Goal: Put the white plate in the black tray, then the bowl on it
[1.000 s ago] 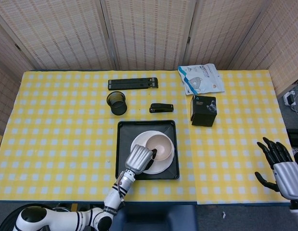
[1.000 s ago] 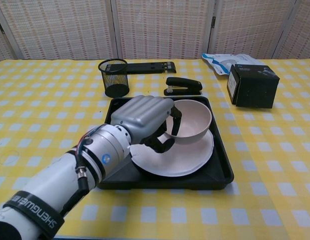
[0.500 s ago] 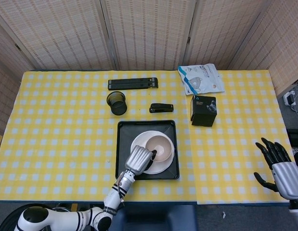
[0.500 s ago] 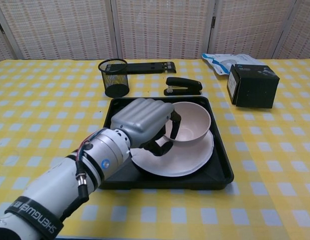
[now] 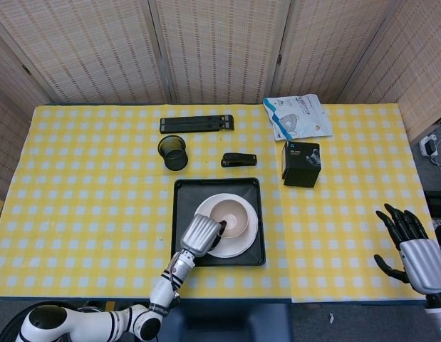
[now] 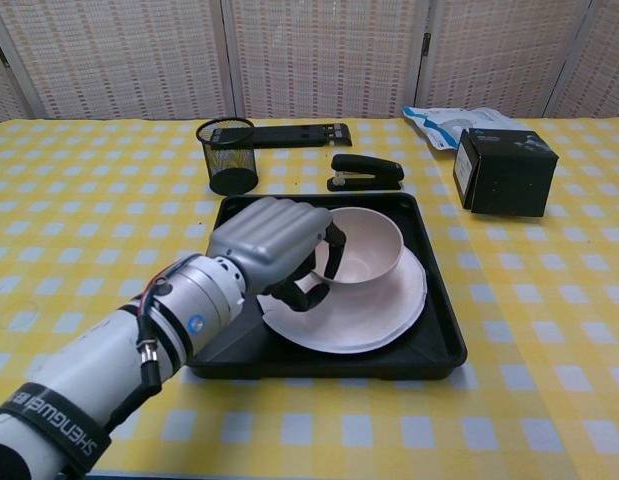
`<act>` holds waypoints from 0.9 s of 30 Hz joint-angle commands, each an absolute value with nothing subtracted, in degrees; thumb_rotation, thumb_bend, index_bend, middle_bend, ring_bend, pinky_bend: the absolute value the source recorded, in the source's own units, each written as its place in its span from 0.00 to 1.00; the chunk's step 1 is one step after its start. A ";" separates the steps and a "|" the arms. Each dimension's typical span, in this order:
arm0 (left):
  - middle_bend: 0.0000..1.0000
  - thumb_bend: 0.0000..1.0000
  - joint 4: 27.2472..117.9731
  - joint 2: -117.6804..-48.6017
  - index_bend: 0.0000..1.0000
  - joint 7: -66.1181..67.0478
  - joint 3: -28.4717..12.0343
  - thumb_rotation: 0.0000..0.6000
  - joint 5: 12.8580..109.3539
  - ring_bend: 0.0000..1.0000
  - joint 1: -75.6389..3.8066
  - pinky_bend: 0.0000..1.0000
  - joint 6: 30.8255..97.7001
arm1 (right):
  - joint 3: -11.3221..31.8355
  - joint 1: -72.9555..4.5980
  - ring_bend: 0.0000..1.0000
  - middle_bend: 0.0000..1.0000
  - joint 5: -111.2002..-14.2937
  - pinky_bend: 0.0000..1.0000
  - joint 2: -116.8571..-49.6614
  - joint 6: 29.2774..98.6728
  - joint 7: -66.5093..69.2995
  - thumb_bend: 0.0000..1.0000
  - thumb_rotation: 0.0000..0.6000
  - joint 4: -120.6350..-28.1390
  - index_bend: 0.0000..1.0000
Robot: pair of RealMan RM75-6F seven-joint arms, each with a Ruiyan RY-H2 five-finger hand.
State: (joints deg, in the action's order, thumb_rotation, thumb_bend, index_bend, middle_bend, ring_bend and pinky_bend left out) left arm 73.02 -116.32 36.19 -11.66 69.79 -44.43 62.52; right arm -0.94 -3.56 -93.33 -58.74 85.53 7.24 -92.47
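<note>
The white plate [image 6: 374, 310] already lies in the black tray [image 6: 444, 340], near the middle of the table, and the bowl [image 6: 364, 245] sits on it, toward the plate's far side. The left hand [image 6: 274, 245] grips the bowl at its left rim, fingers hooked over the edge into the hollow with the thumb underneath on the outer wall; from above, the same hand [image 5: 200, 234] covers the bowl's near-left edge. Whether the bowl's base rests fully on the plate or is a touch tilted in the grip cannot be told. The right hand [image 5: 412, 249] hangs off the near right corner of the table, fingers spread and holding nothing. The bowl looks like a light, stiff, smooth piece, ceramic or melamine, so it would likely slide easily on the glossy plate and chip if dropped. The rim is the sensible place to hold it, as the wall is too wide and slick for a wrap-around grip. Letting go calls for a gentle opening of the fingers so the rim is not dragged sideways. Beyond the tray stand a mesh cup [image 6: 227, 155], a stapler [image 6: 366, 172] and a black box [image 6: 504, 170], all well apart from the work.
</note>
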 commanded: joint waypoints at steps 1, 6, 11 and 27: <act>1.00 0.66 73.40 -115.98 0.62 36.13 -11.64 1.00 69.72 1.00 -44.34 1.00 62.44 | -0.92 -3.58 0.00 0.00 -93.25 0.00 -58.78 85.46 7.07 0.34 1.00 -92.54 0.00; 1.00 0.57 74.65 -115.13 0.48 36.54 -11.20 1.00 69.96 1.00 -44.13 1.00 62.55 | -0.84 -3.55 0.00 0.00 -93.05 0.00 -58.80 85.44 6.81 0.34 1.00 -92.71 0.00; 1.00 0.44 75.62 -114.94 0.37 36.85 -10.83 1.00 70.06 1.00 -43.94 1.00 62.76 | -0.88 -3.39 0.00 0.00 -93.24 0.00 -58.76 85.79 6.93 0.34 1.00 -92.73 0.00; 1.00 0.29 88.91 -104.03 0.21 39.40 -11.18 1.00 75.32 1.00 -40.10 1.00 71.72 | -1.25 -3.13 0.00 0.00 -94.24 0.00 -58.92 86.41 6.52 0.34 1.00 -92.70 0.00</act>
